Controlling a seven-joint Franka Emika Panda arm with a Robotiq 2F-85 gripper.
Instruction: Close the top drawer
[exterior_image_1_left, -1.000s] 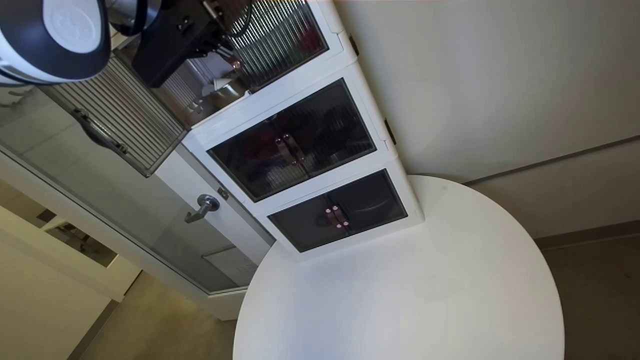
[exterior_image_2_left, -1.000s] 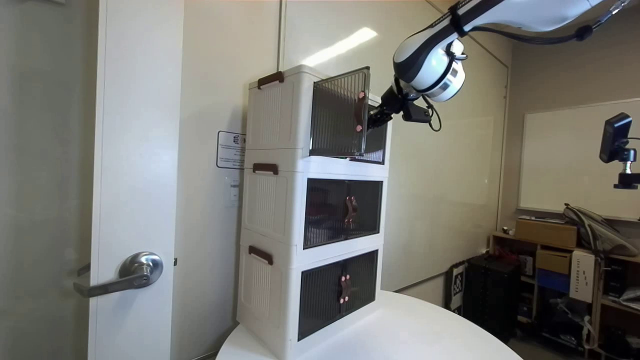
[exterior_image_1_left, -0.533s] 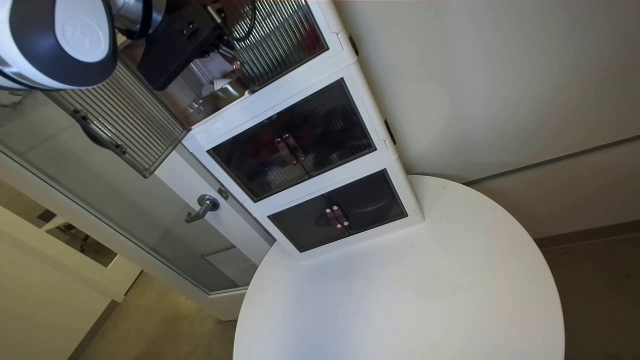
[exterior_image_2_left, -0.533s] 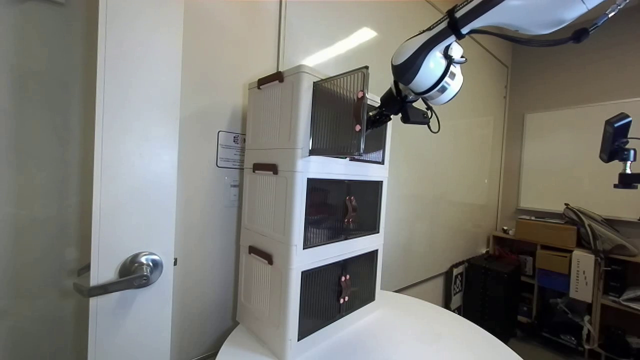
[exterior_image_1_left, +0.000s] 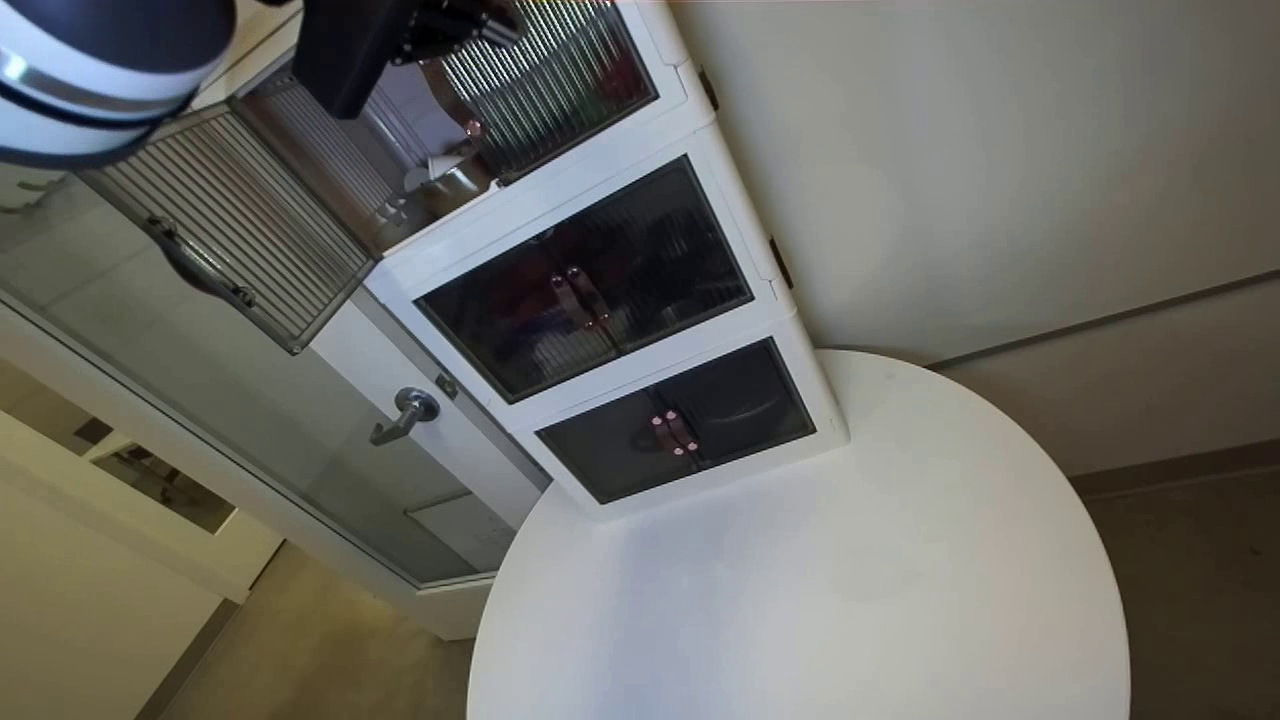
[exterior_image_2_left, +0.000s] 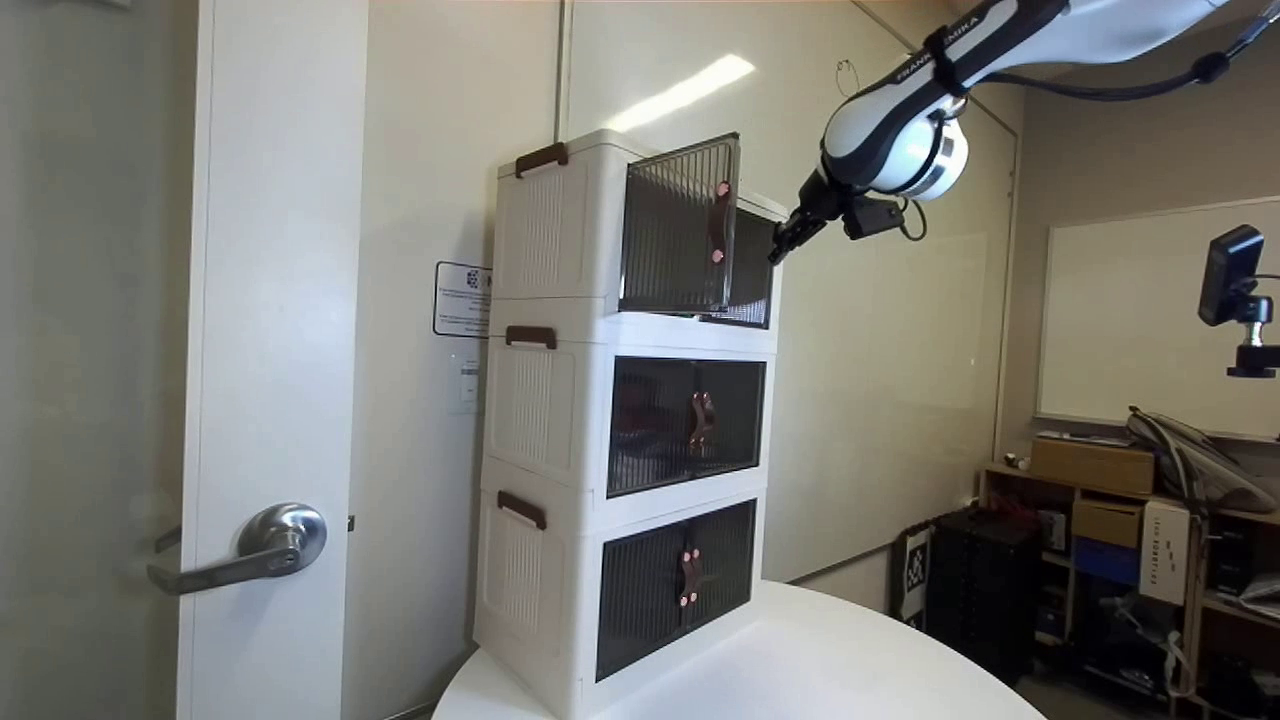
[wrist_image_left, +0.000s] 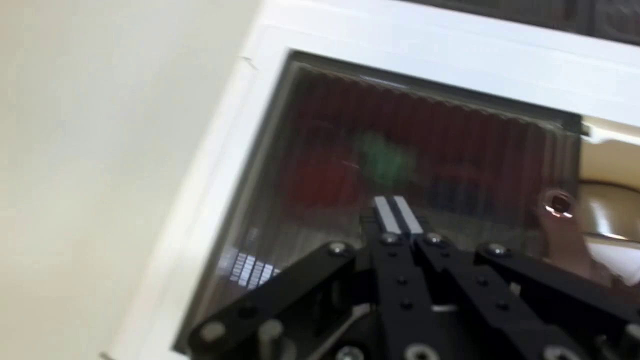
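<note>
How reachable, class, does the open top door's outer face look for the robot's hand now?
Probably not directly: the hand is in front of the closed top door, on the inner side of the open door, which stands in the way.

The robot arm (exterior_image_2_left: 1120, 35), white with black parts, reaches in from the top right of an exterior view and slopes down to the left. It bends at the round white wrist (exterior_image_2_left: 925, 160). The black gripper (exterior_image_2_left: 778, 255) hangs under the wrist and points down and left. Close up in the wrist view, its two black fingers (wrist_image_left: 395, 265) sit side by side, with their pale grey pads (wrist_image_left: 386, 212) pressed together.
</note>
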